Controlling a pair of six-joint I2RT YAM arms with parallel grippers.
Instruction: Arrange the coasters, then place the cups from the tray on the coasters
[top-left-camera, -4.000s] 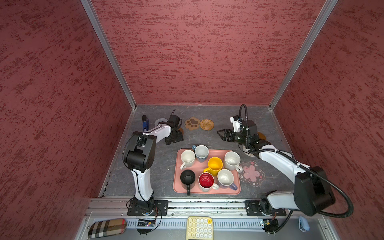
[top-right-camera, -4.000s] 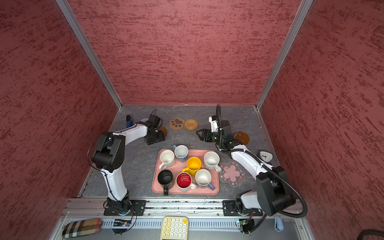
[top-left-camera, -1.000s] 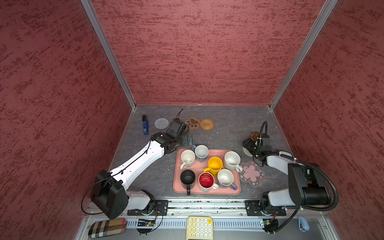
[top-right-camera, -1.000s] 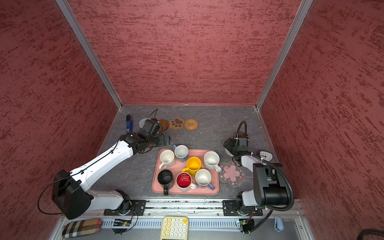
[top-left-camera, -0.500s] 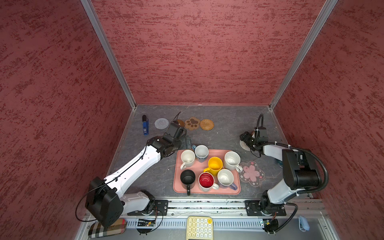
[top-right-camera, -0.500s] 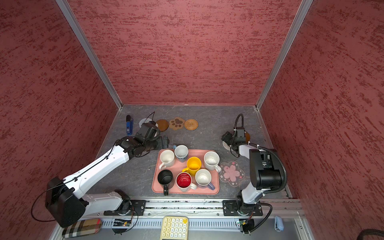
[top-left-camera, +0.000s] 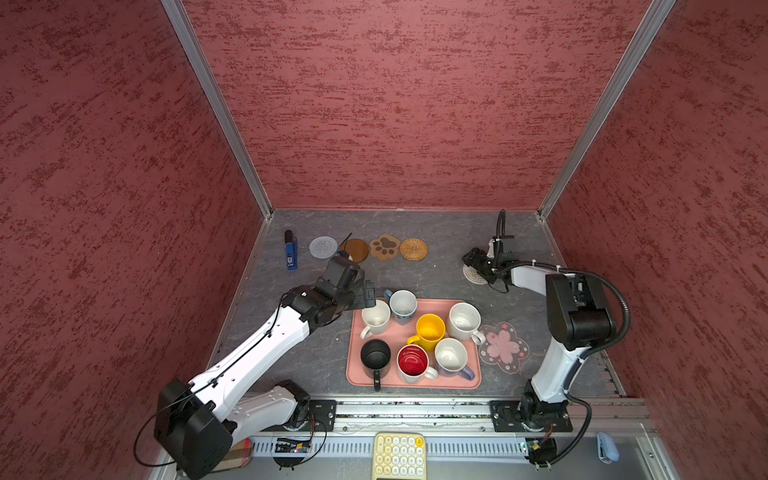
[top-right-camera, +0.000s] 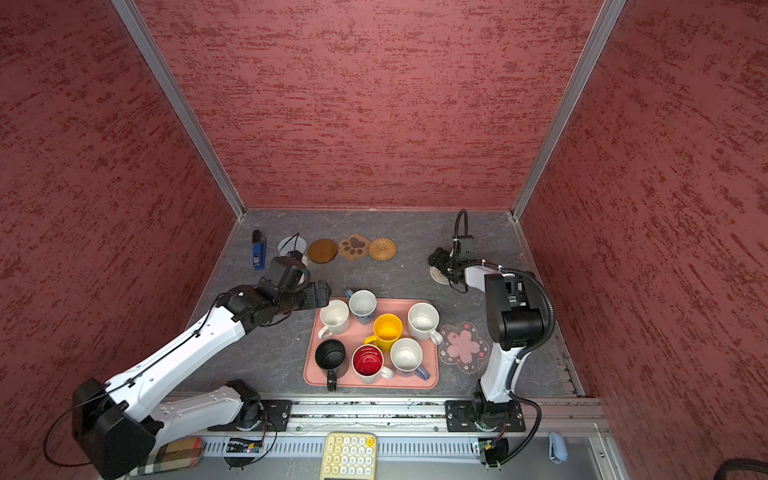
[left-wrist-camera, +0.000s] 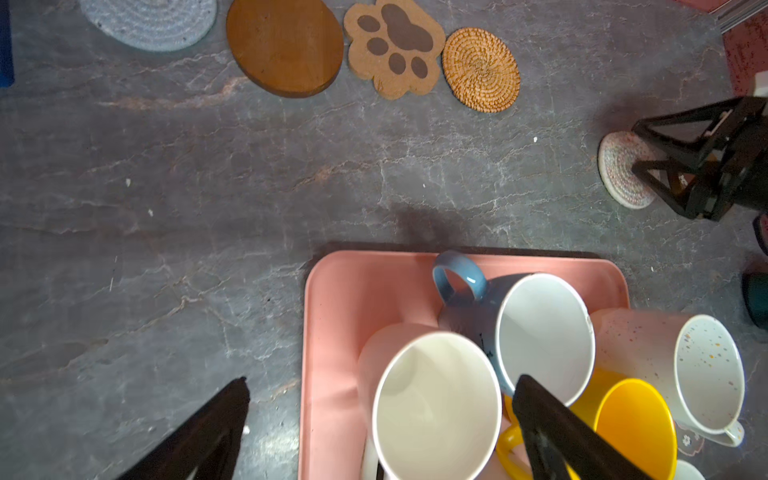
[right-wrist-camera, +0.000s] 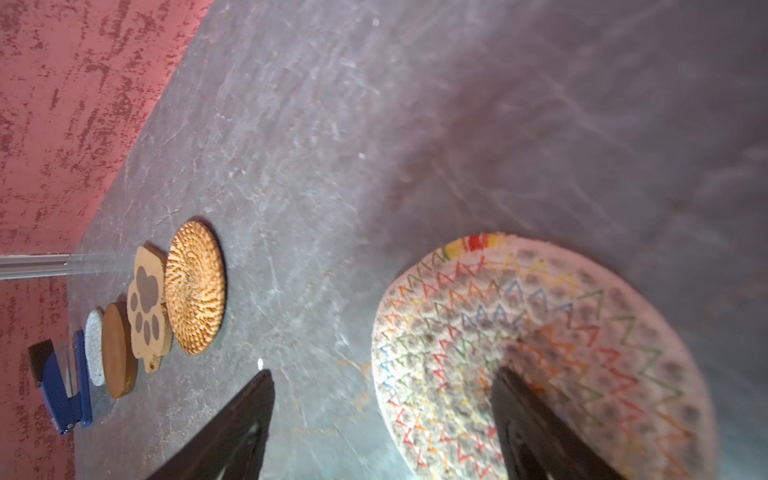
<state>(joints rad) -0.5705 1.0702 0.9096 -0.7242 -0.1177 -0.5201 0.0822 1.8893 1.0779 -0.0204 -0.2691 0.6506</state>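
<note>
The right tool (right-wrist-camera: 384, 372), jaws wide, is held astride the rim of the beige woven coaster (right-wrist-camera: 540, 332), which lies on the counter (top-left-camera: 436, 232), middle right in both top views. A low pinch at the rim is advised before it is carried to the row by the wicker coaster (top-left-camera: 413, 248). The left tool (left-wrist-camera: 382, 379), likewise wide, is poised over a white mug (left-wrist-camera: 436, 407) on the tray (top-left-camera: 415, 382).

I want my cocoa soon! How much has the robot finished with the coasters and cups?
Done: the grey woven coaster, brown disc, paw coaster and wicker coaster sit in a row at the back. In hand: the open right hand hovers at the beige coaster, the open left hand over a white cup. Left: all seven cups stand on the tray, the flower coaster beside it.
</note>
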